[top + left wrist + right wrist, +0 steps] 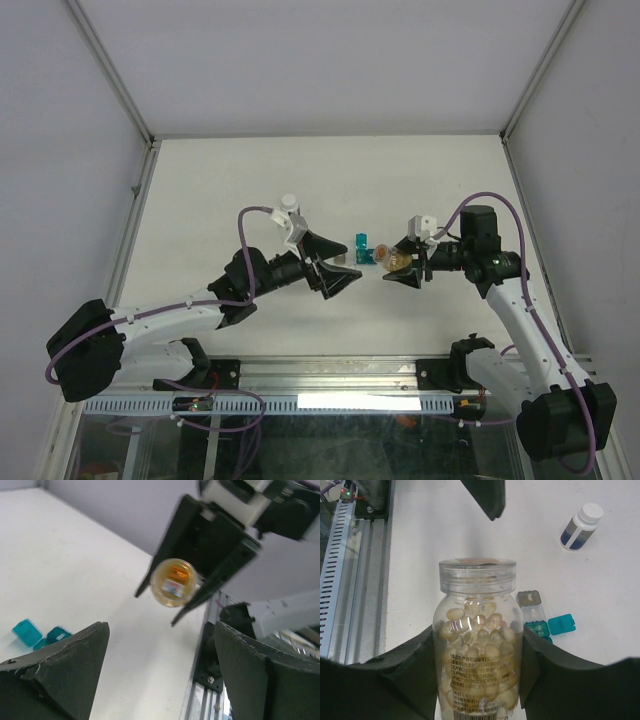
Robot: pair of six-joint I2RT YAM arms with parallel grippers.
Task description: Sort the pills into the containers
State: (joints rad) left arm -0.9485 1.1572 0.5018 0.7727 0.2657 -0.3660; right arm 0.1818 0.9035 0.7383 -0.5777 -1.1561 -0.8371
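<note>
The right hand (399,269) is clenched on a clear pill jar (477,645) full of pale yellow capsules, one finger on each side of it. The jar is held clear of the bench (220,190), with its clear screw lid pointing at the left hand (341,271). The jar's side carries several lines of small dark print that look like Chinese characters but are too fine to read. A sticker showing through the lid is orange and white, and too blurred to make out.

The left hand is released, its fingers wide apart and holding nothing.

The teal box (540,629) lies open on the bench between the two hands, just beside the right hand's finger. The grey box (529,598) touches it on the far side; the marking on its lid is illegible.

Beyond the left hand stands a white-capped bottle (581,527) with a dark blue label, its writing too small to read.
</note>
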